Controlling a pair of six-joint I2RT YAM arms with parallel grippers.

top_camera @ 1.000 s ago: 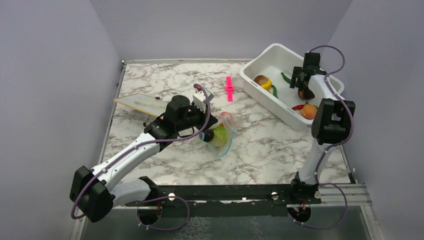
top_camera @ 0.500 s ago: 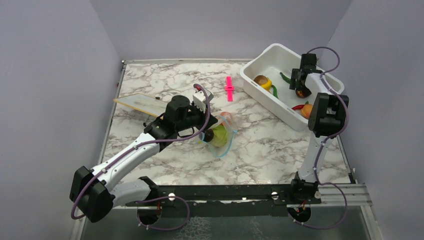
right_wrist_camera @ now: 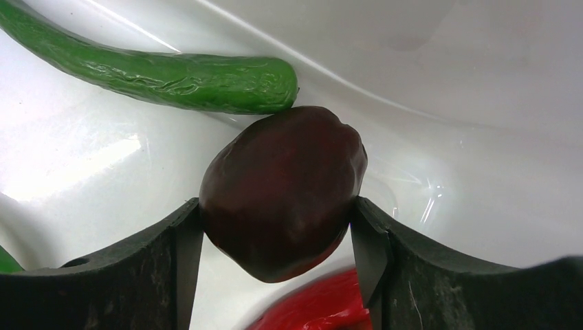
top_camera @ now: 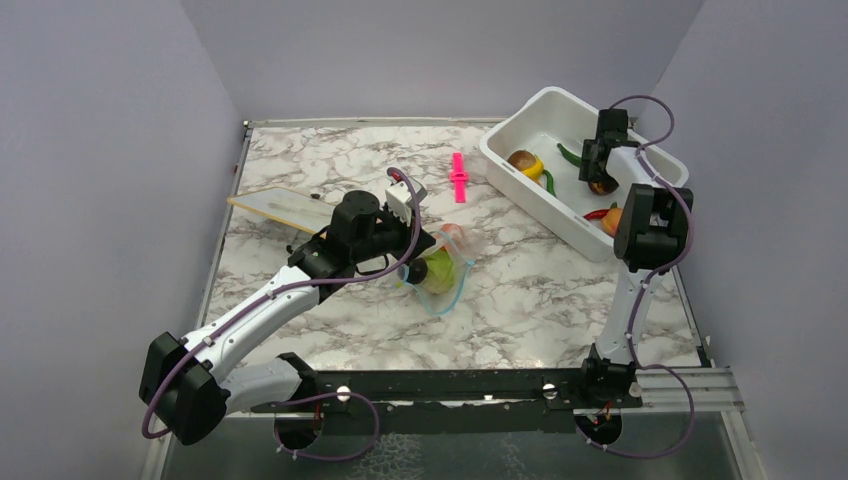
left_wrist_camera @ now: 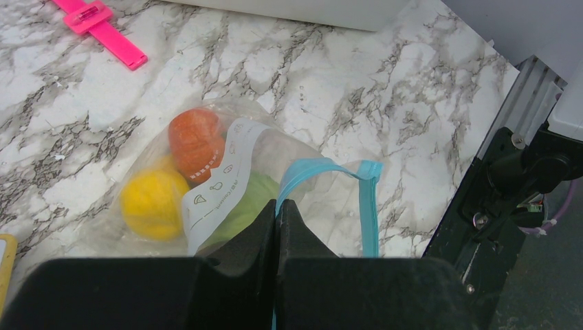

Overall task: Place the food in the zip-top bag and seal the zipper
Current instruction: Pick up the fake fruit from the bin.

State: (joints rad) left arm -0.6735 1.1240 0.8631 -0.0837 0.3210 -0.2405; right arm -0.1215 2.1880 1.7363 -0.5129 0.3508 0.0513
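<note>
Pale lilac walls [top_camera: 430,50] close in a marble-patterned desk [top_camera: 520,300]. A white tub [top_camera: 540,210] sits at its far right, and a pink clip [top_camera: 458,177] and a flat board [top_camera: 280,207] lie further left.

The zip-top bag [left_wrist_camera: 302,148] lies near the middle of the desk, just in front of the left arm. The left tool [left_wrist_camera: 276,213] is fully closed and pinches the bag's edge, with the light blue zipper [left_wrist_camera: 369,206] looping out from between its fingers. The strip bows apart, so the mouth looks unsealed. Through the clear plastic show an orange-red piece [left_wrist_camera: 197,141], a yellow piece [left_wrist_camera: 152,203] and a green ball [left_wrist_camera: 247,199].

The right tool [right_wrist_camera: 276,216] reaches down into the tub. Its jaws stand fairly wide, and both fingers press against the sides of a dark brown piece [right_wrist_camera: 282,185]. That piece touches the tip of a green cucumber [right_wrist_camera: 172,75], with a red piece [right_wrist_camera: 309,306] just beneath. Whether it has left the tub floor cannot be told.

The task looks partly done. Several pieces are bagged, but the tub holds more, including a yellow-and-brown piece [top_camera: 525,163] and an orange piece [top_camera: 610,220]. What is left is carrying the remaining food across to the bag, beginning with the dark piece now gripped. After that the zipper must be pressed shut along its whole length.
</note>
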